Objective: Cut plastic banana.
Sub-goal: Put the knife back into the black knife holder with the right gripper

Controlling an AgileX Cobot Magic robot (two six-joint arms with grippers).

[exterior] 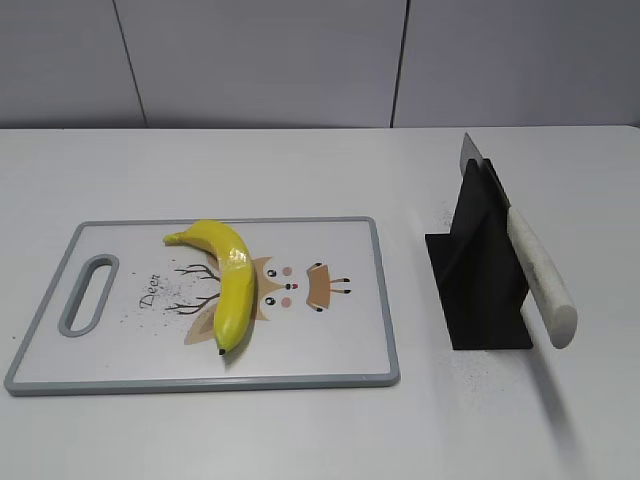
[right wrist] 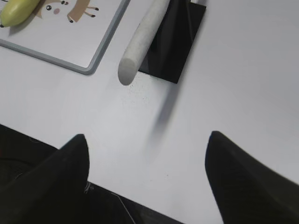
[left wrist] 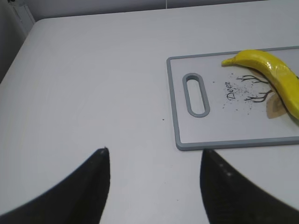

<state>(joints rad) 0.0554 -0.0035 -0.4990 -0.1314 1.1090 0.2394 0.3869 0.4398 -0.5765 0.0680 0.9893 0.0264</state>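
In the exterior view, the plastic banana (exterior: 232, 281) lies on a white cutting board (exterior: 330, 350) with a grey rim, which sits flat on the white worktop (exterior: 300, 165). The banana curves from its stem end at the board's far side down to its dark tip nearer the camera, resting over a printed deer picture (exterior: 290, 285). A slot handle (exterior: 88, 294) is cut through the board's left end. To the right of the board, apart from it, stands a black knife stand (exterior: 478, 270) holding a knife (exterior: 535, 275) at a slant, its white handle jutting out toward the camera and the blade tip showing above the stand. Neither arm appears in this view. In the left wrist view, the left pincer (left wrist: 154, 186) hangs over bare worktop with its two dark fingers (left wrist: 91, 189) spread wide apart and nothing between them; the board's handle end lies ahead and to the right, with the banana's stem half visible on it. In the right wrist view, the right pincer (right wrist: 147, 179) is likewise spread wide and empty, near the worktop's front edge; the knife handle (right wrist: 140, 42) points toward it from the stand, well apart, and the banana's tip shows on the board at the upper left corner.
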